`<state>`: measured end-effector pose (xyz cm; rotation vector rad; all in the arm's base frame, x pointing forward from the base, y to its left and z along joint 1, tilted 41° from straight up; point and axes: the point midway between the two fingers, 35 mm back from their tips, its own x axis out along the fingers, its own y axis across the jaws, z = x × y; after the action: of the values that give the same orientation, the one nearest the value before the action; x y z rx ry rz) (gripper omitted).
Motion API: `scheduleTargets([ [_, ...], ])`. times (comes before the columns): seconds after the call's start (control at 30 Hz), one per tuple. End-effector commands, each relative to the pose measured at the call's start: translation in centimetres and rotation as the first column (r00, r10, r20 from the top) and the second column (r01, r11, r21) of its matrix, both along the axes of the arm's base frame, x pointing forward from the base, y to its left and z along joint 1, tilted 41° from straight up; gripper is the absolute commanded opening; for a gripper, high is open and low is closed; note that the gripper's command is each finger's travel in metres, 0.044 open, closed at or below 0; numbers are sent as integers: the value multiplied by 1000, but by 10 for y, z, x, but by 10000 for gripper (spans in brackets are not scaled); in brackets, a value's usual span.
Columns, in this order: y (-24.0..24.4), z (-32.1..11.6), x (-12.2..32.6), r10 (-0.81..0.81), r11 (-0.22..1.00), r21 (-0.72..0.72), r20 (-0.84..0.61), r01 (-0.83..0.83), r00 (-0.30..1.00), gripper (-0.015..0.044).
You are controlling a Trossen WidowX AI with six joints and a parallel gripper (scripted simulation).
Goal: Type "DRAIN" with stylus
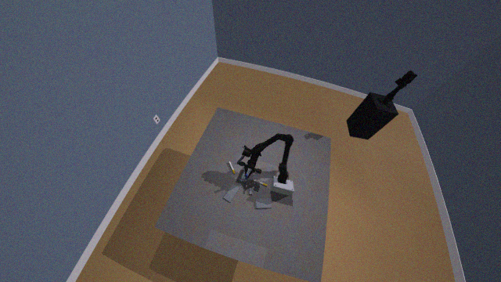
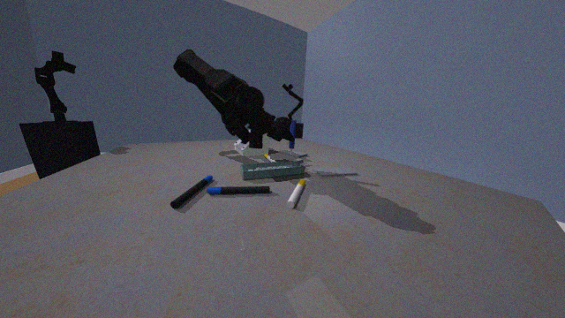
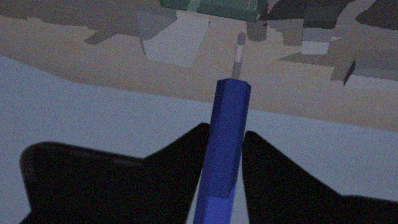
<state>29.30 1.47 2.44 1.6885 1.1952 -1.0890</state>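
Observation:
My gripper (image 1: 247,171) (image 2: 292,129) (image 3: 225,135) is shut on the blue stylus (image 2: 291,142) (image 3: 232,102). The stylus points down, with its thin pale tip (image 3: 239,52) clear of the fingers. The keyboard (image 2: 274,170) (image 3: 225,9) is a low green case on the desk (image 1: 290,231) (image 2: 199,247). Only one edge of it shows at the top of the wrist view, and the stylus tip appears just outside that edge, seemingly in the air. No key letters can be read now. Dark shadows lie over the area under the arm.
Two black markers with blue ends (image 2: 191,193) (image 2: 243,190) and a white marker with a yellow end (image 1: 231,167) (image 2: 296,195) lie near the keyboard. Another yellow-ended marker (image 1: 263,183) (image 2: 269,158) lies beyond it. Flat grey slabs (image 1: 231,193) (image 1: 263,205) and a small block (image 3: 316,45) lie nearby.

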Motion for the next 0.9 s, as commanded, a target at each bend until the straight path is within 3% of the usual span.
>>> scheduleTargets([
  [0.0, -7, 6, 1, 1, 1000, -2, 2, -1, 1000, 0],
  [0.67, -97, 92, -18, -3, 1000, -9, 6, 3, 1000, 0],
  [0.87, -99, 95, -19, -3, 1000, -9, 7, 3, 1000, 0],
])
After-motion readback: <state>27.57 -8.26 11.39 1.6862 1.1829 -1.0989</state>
